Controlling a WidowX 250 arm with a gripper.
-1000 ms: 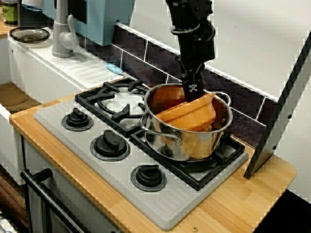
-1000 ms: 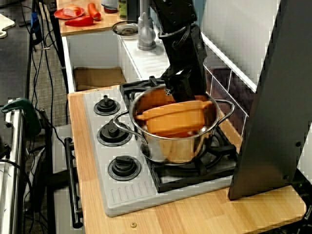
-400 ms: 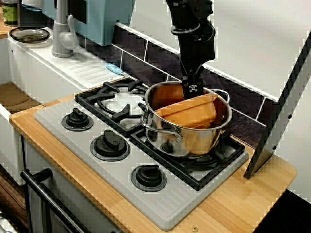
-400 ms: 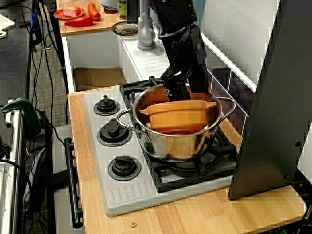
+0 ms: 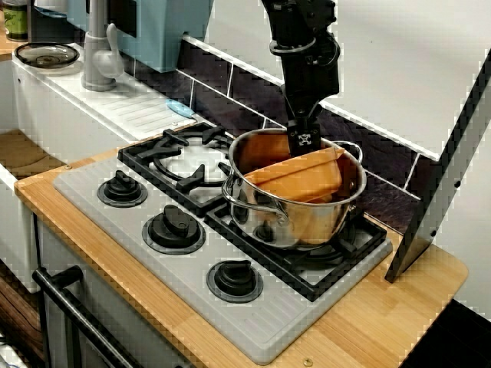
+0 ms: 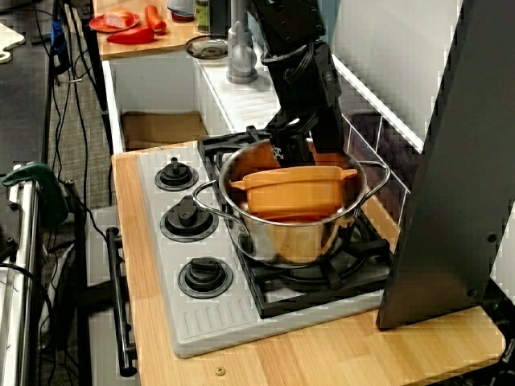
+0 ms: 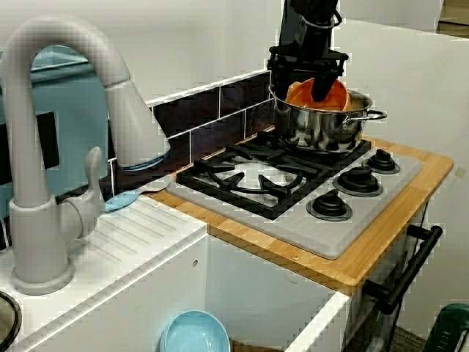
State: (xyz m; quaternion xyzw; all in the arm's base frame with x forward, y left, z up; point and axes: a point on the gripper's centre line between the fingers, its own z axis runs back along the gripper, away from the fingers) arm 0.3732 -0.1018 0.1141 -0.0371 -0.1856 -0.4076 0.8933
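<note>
Gripper [image 5: 304, 142]: fingers open at the upper rim of the orange bowl [image 5: 305, 181]
Bowl position: orange bowl tilted inside the steel pot [image 5: 268, 222]
Pot position: steel pot standing on the black burner grate [image 5: 347, 247]

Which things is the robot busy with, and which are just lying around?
Busy with: the gripper, letting go of the orange bowl; the steel pot it leans in; the stove underneath.
Lying around: the tap, blue spoon, blue bowl, red peppers.
</note>
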